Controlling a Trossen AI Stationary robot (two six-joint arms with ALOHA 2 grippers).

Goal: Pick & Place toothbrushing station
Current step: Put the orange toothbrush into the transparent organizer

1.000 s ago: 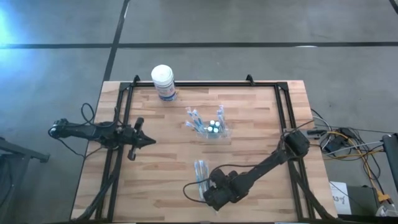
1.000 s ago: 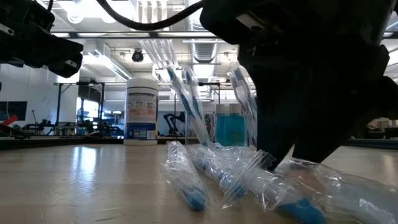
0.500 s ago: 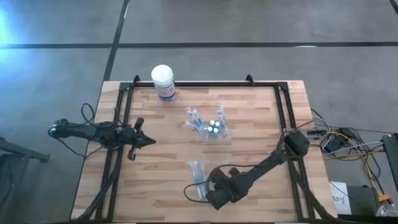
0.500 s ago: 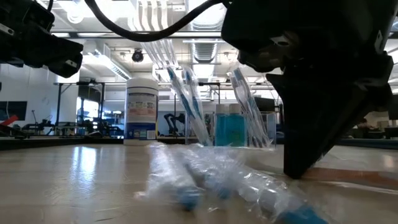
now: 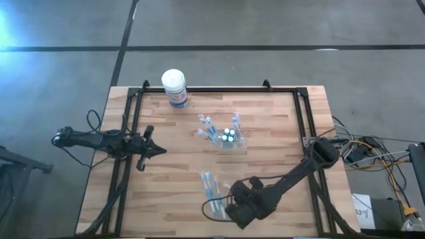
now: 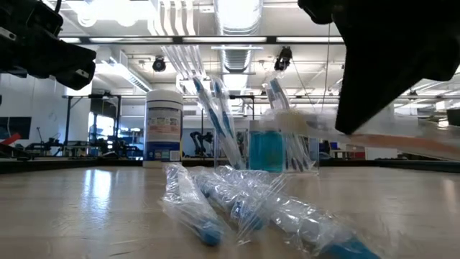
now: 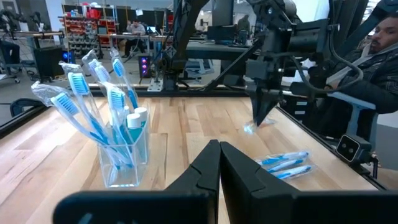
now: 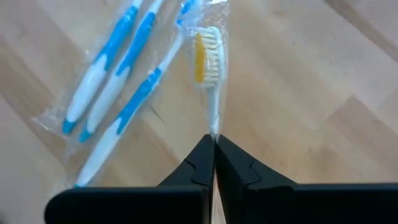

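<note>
The toothbrushing station (image 5: pixel 229 137), a clear holder with blue brushes and tubes standing in it, rests on its base at the table's middle; it also shows in the left wrist view (image 7: pixel 121 155) and the low view (image 6: pixel 277 151). Near the front edge my right gripper (image 5: pixel 229 204) is shut on a wrapped white toothbrush (image 8: pixel 207 59) with yellow bristles. Beside it three wrapped blue toothbrushes (image 8: pixel 118 81) lie flat on the wood. My left gripper (image 7: pixel 219 155) waits shut at the table's left side, pointing level. My right gripper pinches the white toothbrush's thin neck (image 8: pixel 215 124) between its two fingers, wrapper and all. The fingers slant down from above. The bristle head (image 6: pixel 293 121) juts out past the fingertips, and the brush hangs roughly level, clear of the table.
A white-lidded round canister (image 5: pixel 174 87) with a blue label stands at the far left corner. Black frame rails (image 5: pixel 129 133) run along both sides of the table. Bare wood lies between the station and the loose brushes.
My right gripper has shut on the white toothbrush and risen, rolling somewhat, so the brush is lifted clear of the table. The wrapped blue brushes stay on the wood, slightly shifted.
</note>
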